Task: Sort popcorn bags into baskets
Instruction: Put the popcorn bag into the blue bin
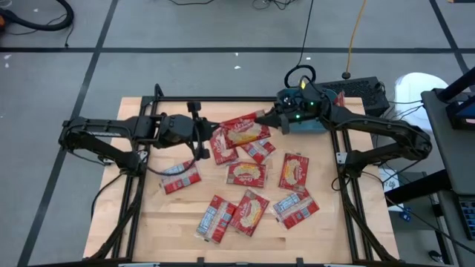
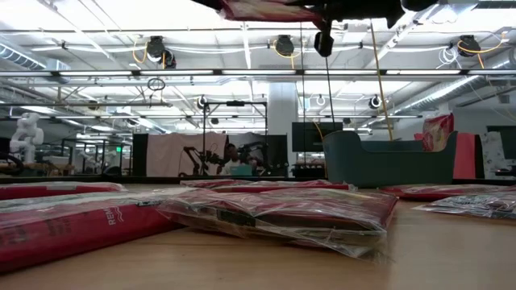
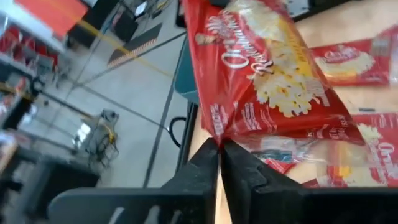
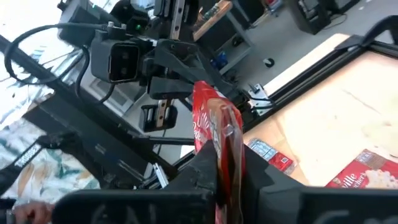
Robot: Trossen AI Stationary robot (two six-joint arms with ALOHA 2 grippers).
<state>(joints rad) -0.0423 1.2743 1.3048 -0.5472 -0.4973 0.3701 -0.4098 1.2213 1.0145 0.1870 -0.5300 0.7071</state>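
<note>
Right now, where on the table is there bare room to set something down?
Bare wood lies along the table's left edge below the left arm, and across the near edge. The centre is crowded with popcorn bags; the basket fills the far right corner.

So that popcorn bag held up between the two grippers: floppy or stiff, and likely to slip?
The held popcorn bag probably has some stiffness: pinched only at its ends by the left gripper and the right gripper, it spans between them without drooping much. Its glossy wrapper looks slippery, so an edge pinch may slide.
</note>
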